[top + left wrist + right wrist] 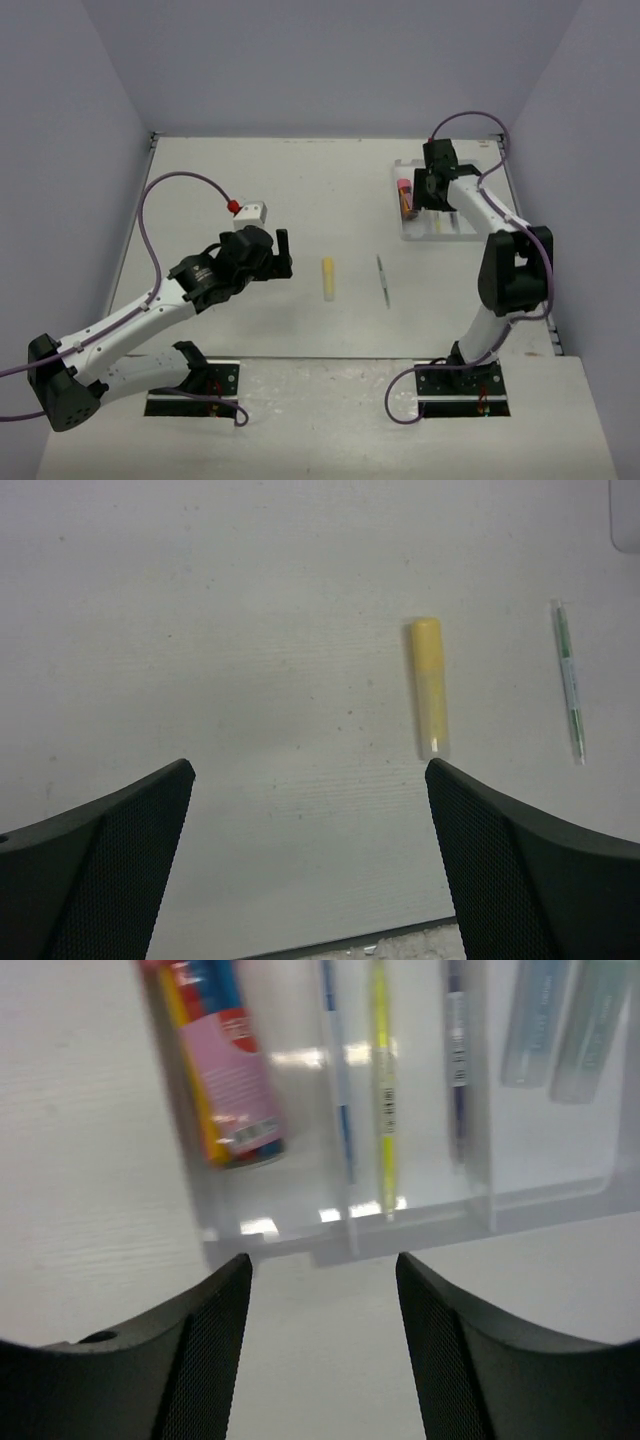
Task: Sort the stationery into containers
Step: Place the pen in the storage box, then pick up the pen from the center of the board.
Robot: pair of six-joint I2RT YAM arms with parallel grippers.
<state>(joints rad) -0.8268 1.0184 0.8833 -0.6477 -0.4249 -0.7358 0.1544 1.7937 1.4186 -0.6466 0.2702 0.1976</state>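
Right gripper (322, 1260) hangs over the tray (400, 1228), jaws parted, empty. Yellow marker (428, 688) and thin green pen (568, 680) lie on the counter (250, 630) — left gripper (308, 770) is spread wide; I'd straddle the marker mid-length, then pinch across its width.

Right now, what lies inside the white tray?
Visible: a pink tube, three thin pens, two pale markers. The right arm covers part of the tray from above.

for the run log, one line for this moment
left gripper open | right gripper open at tray | yellow marker, green pen loose
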